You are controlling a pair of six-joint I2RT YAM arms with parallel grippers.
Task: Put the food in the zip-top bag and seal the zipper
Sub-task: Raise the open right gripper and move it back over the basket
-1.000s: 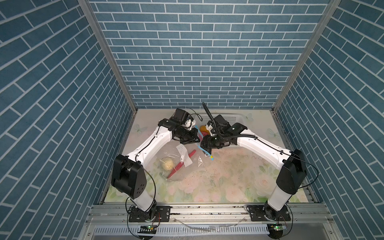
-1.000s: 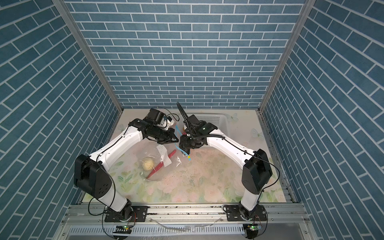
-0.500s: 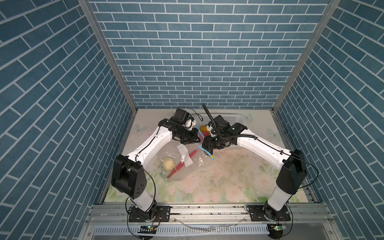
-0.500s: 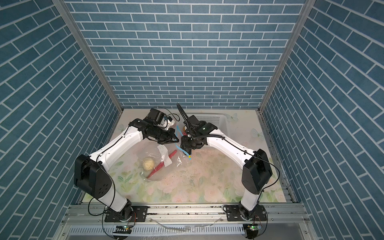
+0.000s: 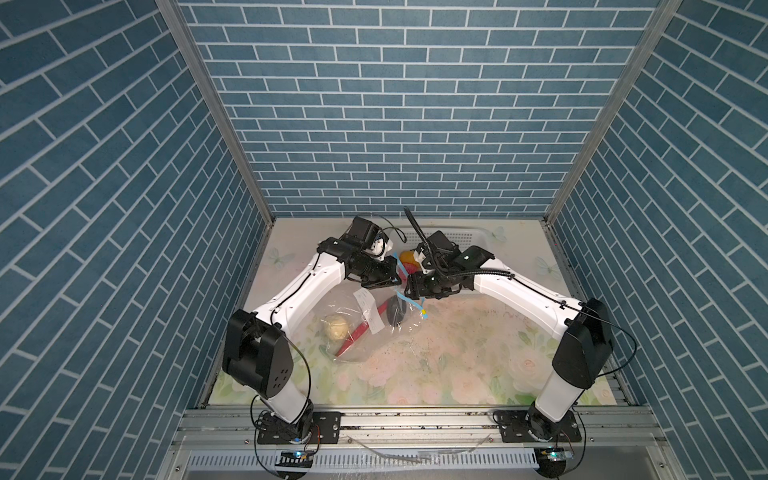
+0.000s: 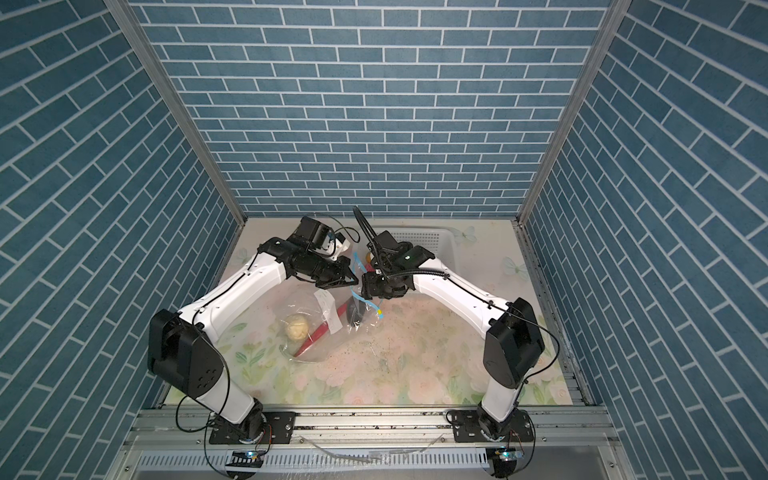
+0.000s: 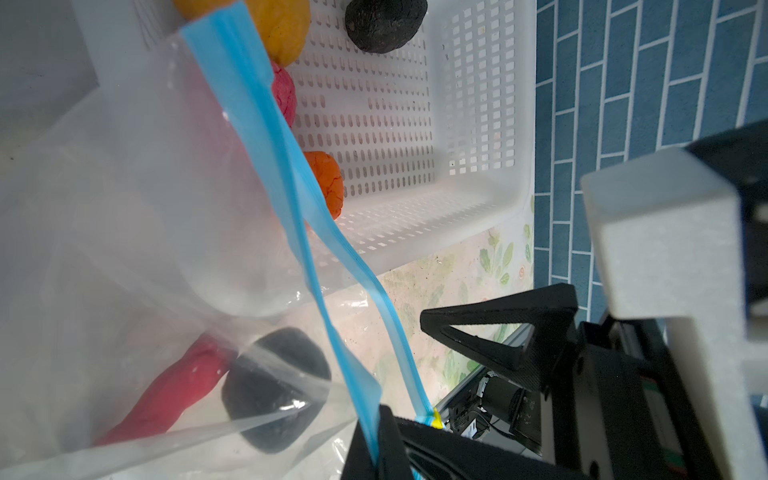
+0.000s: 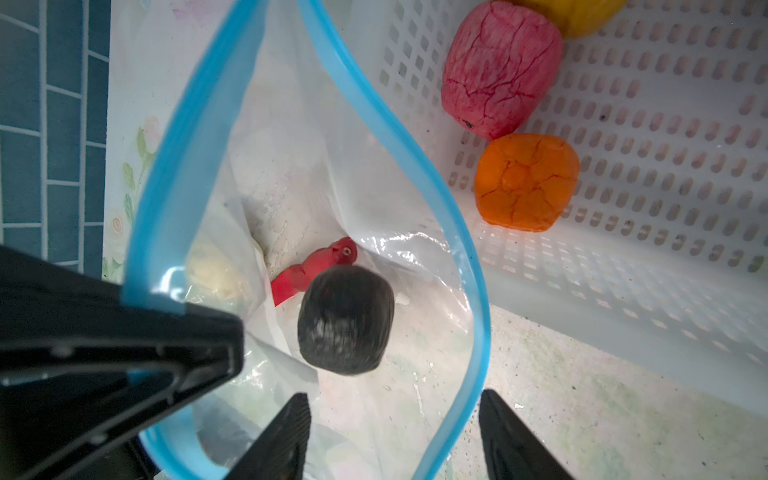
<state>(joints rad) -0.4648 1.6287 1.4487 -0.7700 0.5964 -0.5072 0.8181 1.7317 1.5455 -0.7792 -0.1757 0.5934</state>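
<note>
My left gripper is clamped shut on one lip of the zipper, near its middle, well away from the yellowish slider tab. It holds the mouth of the zip-top bag lifted and spread into a loop. My right gripper hangs over that loop, its jaws well apart with nothing between them.

Through the mouth I see a black oval directly below my right jaws. The long red strip lies just behind it. The cream ball sits deeper in, toward the closed end. The bag rests on the table, its long axis running from the raised mouth back toward my left arm's base.

The rest of the food is outside, in the white basket just beside the bag mouth: a pink ball, an orange piece, a yellow piece and a second black oval. From my right jaws the basket lies past the free lip of the zipper, on the side away from my left gripper. The orange piece is nearest. My right arm is free and closer, so I judge it should fetch next, passing over that lip without dragging it.

The yellow piece is cut off at the frame edge. The cream ball is only a pale blur through plastic in the right wrist view. In both top views my arms cover most of the basket. I cannot tell whether the raised lip leans on the basket wall.
</note>
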